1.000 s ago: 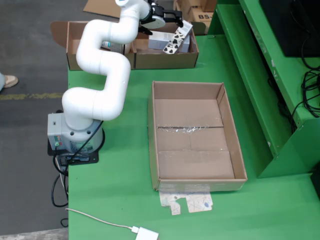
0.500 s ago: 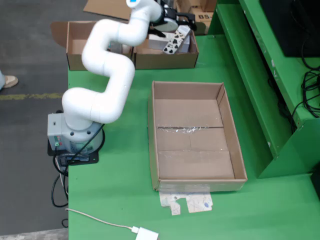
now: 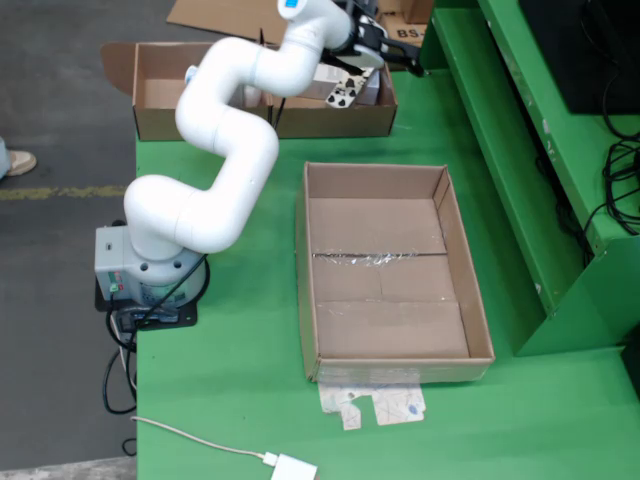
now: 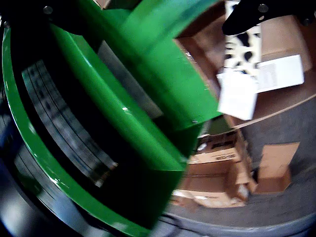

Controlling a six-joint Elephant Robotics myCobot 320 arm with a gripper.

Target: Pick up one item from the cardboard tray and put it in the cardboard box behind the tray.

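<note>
A slim carton with a black-and-white cow pattern [image 3: 343, 95] lies in the right-hand cardboard box [image 3: 330, 120] at the back of the green table. The wrist view shows this carton [image 4: 241, 54] beside a white packet [image 4: 284, 71]. My gripper [image 3: 398, 55] hangs to the right of the carton, over the box's right end, apart from it. Its jaws stand open with nothing between them. In the wrist view the gripper [image 4: 148, 22] shows as two black fingers at the top corners. The large cardboard tray [image 3: 303, 280] in the middle of the table holds nothing.
A second open box [image 3: 165, 90] stands left of the first, partly behind the arm. A green shelf frame [image 3: 520, 150] rises close on the right, filling the left side of the wrist view. A paper scrap [image 3: 385, 405] and a white cable adapter [image 3: 290, 468] lie near the front.
The gripper has swung right, from above the cow-pattern carton to past the box's right end. The carton stays behind in the box, lower than before.
</note>
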